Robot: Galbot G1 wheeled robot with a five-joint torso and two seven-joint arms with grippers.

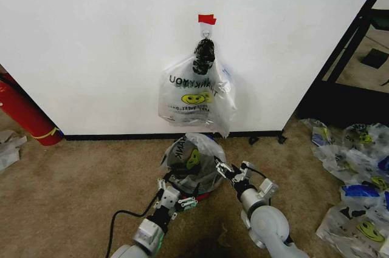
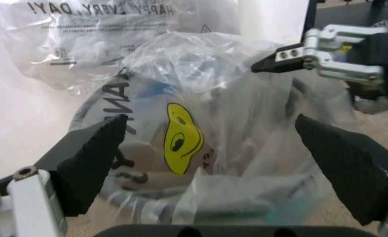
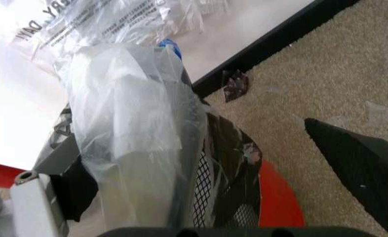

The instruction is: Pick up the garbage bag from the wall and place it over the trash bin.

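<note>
The garbage bag, clear plastic with a yellow smiley face, lies draped over the trash bin on the carpet just below the wall. The bin's dark mesh side and red base show under the plastic. My left gripper is open at the bin's near left side, its fingers spread wide before the bag. At the bin's right side my right gripper is also open, with a fold of the bag lying against one finger.
A thick bundle of like bags hangs from the hook under the red tape. A red cylinder leans at the left. A heap of smiley bags covers the floor at the right, beside a black frame.
</note>
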